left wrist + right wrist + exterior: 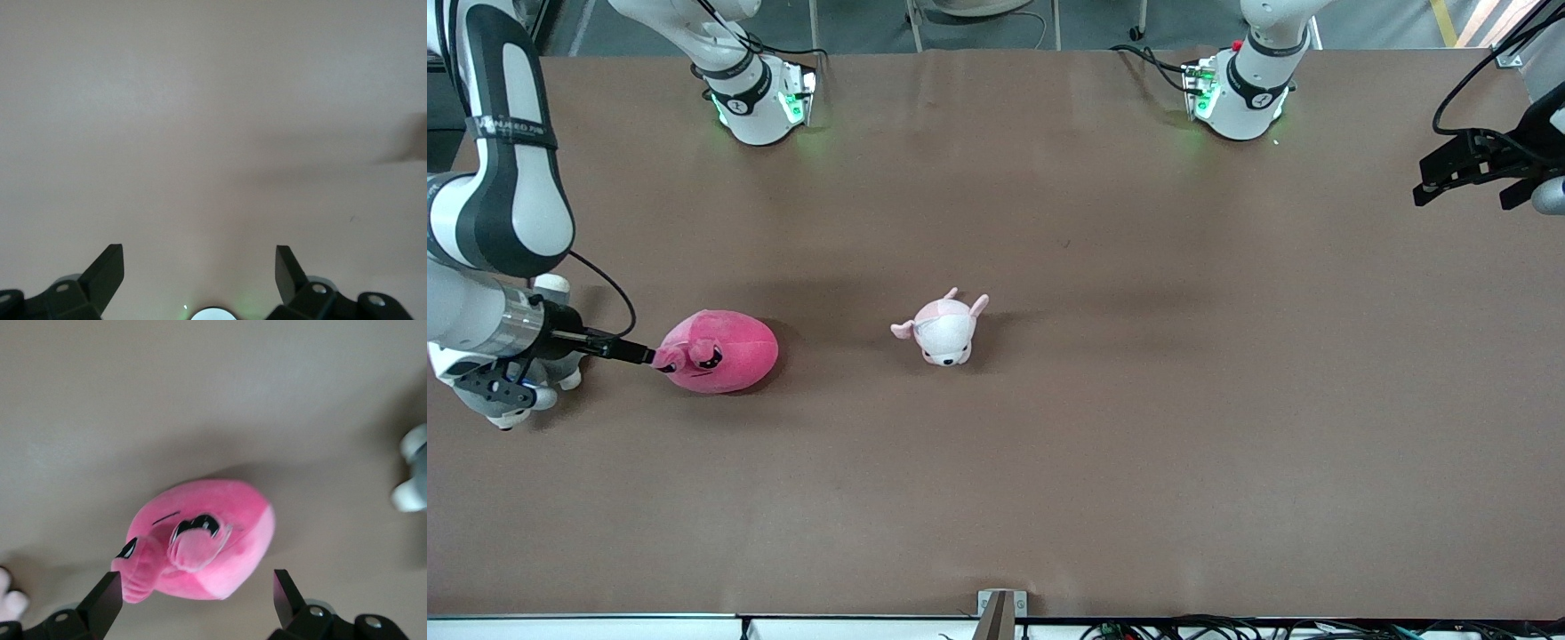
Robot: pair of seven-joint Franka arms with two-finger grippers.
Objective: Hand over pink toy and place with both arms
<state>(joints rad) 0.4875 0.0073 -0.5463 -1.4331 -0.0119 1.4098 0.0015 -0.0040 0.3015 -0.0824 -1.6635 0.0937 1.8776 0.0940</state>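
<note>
**Status of task items**

- The pink toy is lying on the tabletop toward the right arm's end. It is resting on the surface and is not being carried by either arm.
- A smaller pale plush is lying near the middle of the tabletop, well apart from the pink toy, toward the left arm's end from it.

**Status of grippers**

- The right gripper is well above the pink toy's edge. In the right wrist view its fingers are standing spread, with the toy's body lying just ahead of and between them. Nothing is being pinched.
- The left gripper is waiting over the left arm's end of the tabletop, well apart from both toys. Its fingers are spread, with only bare tabletop showing between them.

**Progress assessment**

No handover is taking place at this moment: the two grippers are standing well apart. The arrangement is fitting two stages equally. Either the right gripper is closing in to take hold of the toy, or it is moving away from a toy already set down at this end. The pictures are not settling which one applies.
</note>
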